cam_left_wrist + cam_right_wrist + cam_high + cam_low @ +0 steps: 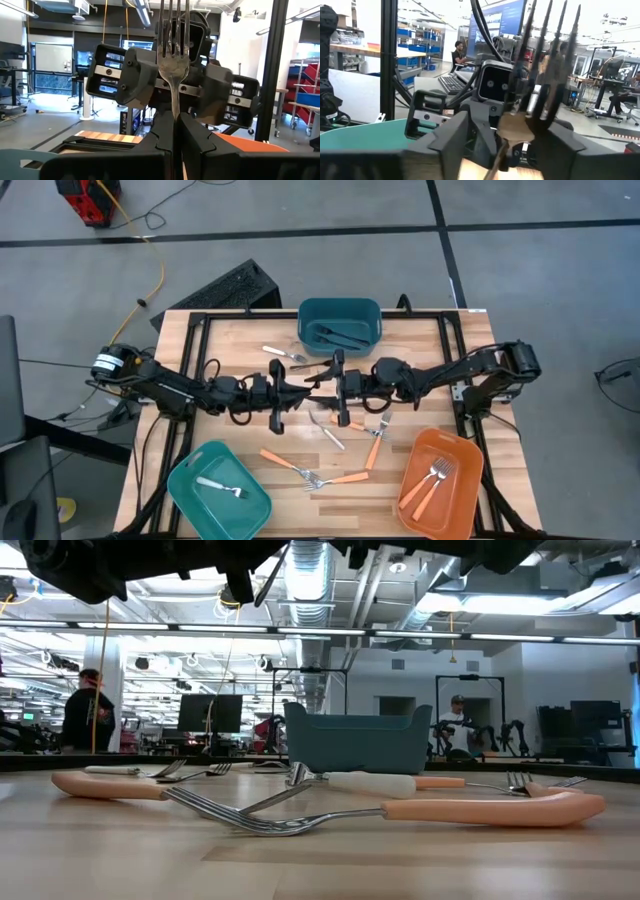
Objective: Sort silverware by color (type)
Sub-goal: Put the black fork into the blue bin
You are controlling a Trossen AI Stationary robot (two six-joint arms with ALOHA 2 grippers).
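Both arms meet above the middle of the table. My left gripper (176, 117) is shut on a fork with a silver head (173, 60) that stands with its tines up; the handle is hidden below the fingers. My right gripper (512, 129) faces it from the table's right, open, with one finger on either side of the fork's head (540, 75). In the high view the left gripper (308, 383) and the right gripper (326, 385) are tip to tip. Loose silverware (300, 468) lies flat on the wooden table below. My left gripper pinches the fork's neck (175, 106), just under the head, between its two fingers. The fingers come about level from the table's left and lie across the fork. The fork stands upright, tines up, lifted clear of the table. My right gripper's fingers (555, 137) flank the fork's head; I cannot tell whether they touch it.
A teal bin (372, 310) at the far middle holds dark utensils. A teal bin (190, 480) at the near left holds a white-handled fork. An orange bin (465, 450) at the near right holds orange-handled forks. Orange-handled forks (480, 807) and white-handled ones (285, 355) lie scattered between them.
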